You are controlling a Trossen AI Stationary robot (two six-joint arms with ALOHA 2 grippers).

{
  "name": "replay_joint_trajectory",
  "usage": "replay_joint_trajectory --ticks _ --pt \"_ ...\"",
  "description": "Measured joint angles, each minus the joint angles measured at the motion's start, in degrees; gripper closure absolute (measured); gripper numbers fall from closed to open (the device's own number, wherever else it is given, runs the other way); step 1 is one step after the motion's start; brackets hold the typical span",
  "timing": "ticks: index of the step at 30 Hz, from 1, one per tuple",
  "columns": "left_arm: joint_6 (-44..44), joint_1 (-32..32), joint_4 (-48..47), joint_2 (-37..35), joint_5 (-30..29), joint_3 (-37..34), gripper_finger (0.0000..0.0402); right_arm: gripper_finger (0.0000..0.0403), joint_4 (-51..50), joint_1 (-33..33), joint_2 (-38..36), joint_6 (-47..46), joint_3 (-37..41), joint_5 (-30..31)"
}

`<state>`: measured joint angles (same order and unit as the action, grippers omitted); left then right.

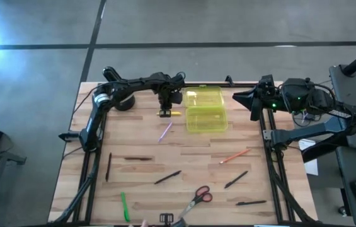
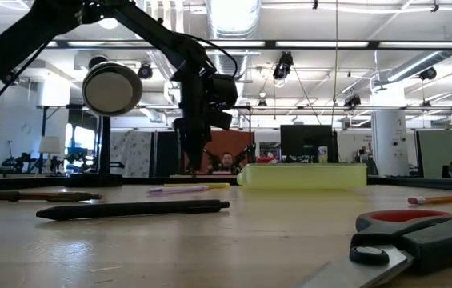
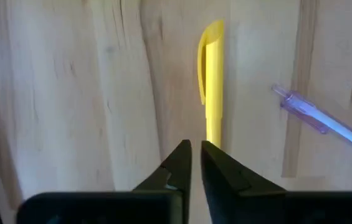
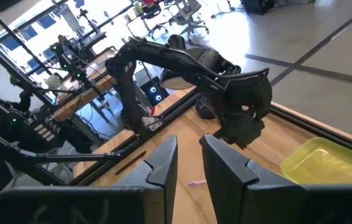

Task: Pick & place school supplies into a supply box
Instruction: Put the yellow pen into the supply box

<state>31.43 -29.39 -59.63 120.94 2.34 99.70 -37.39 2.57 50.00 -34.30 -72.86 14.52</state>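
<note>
The yellow pen (image 3: 212,87) lies flat on the wood, just left of the open yellow-green supply box (image 1: 206,110). My left gripper (image 3: 195,149) points straight down over the pen's near end (image 1: 170,113). Its fingers are shut to a thin slit, and in the low view the gripper (image 2: 190,164) stands above the tabletop. The pink-purple pen (image 3: 319,118) lies close beside it. The box's lid lies open flat toward the far edge. My right gripper (image 1: 235,98) waits at the table's far right edge with only a narrow gap between its fingers (image 4: 163,155).
Nearer the front lie an orange pencil (image 1: 234,156), several black pens (image 1: 167,178), a green pen (image 1: 125,207) and the red-handled scissors (image 1: 196,198). A black round stand (image 1: 124,101) sits under the left arm at the far left. People sit in the room behind.
</note>
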Motion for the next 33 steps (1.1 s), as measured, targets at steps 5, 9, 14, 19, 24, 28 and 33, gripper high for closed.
replay_joint_trajectory --ticks 5,9,14,19,24,28,33 --pt "-0.05 0.00 0.99 0.16 0.02 -1.97 0.0325 0.0335 -0.01 0.00 0.00 0.00 0.01 -0.01" --pt "-1.10 0.29 1.51 0.16 0.06 -4.30 0.0290 0.0335 -0.02 0.00 0.00 0.00 0.00 0.00" --pt "-1.56 0.37 4.19 0.16 0.03 -7.22 0.0277 0.0335 -0.02 0.00 0.00 -0.07 0.00 0.00" --pt "-1.64 0.36 6.89 -0.01 -0.27 -9.57 0.0277 0.0335 -0.02 0.00 -0.02 -1.12 0.00 -0.02" --pt "-3.22 0.49 8.82 -0.34 -0.29 -12.26 0.0278 0.0335 -0.02 -0.20 -0.02 -1.56 0.00 -0.02" --pt "-3.61 0.74 10.15 -0.30 0.01 -14.49 0.0306 0.0335 0.04 -0.20 -0.02 -1.73 0.00 -0.02" --pt "-4.83 1.48 9.23 -0.18 0.39 -15.48 0.0386 0.0335 0.82 -0.20 -0.02 -1.75 0.00 -0.02"
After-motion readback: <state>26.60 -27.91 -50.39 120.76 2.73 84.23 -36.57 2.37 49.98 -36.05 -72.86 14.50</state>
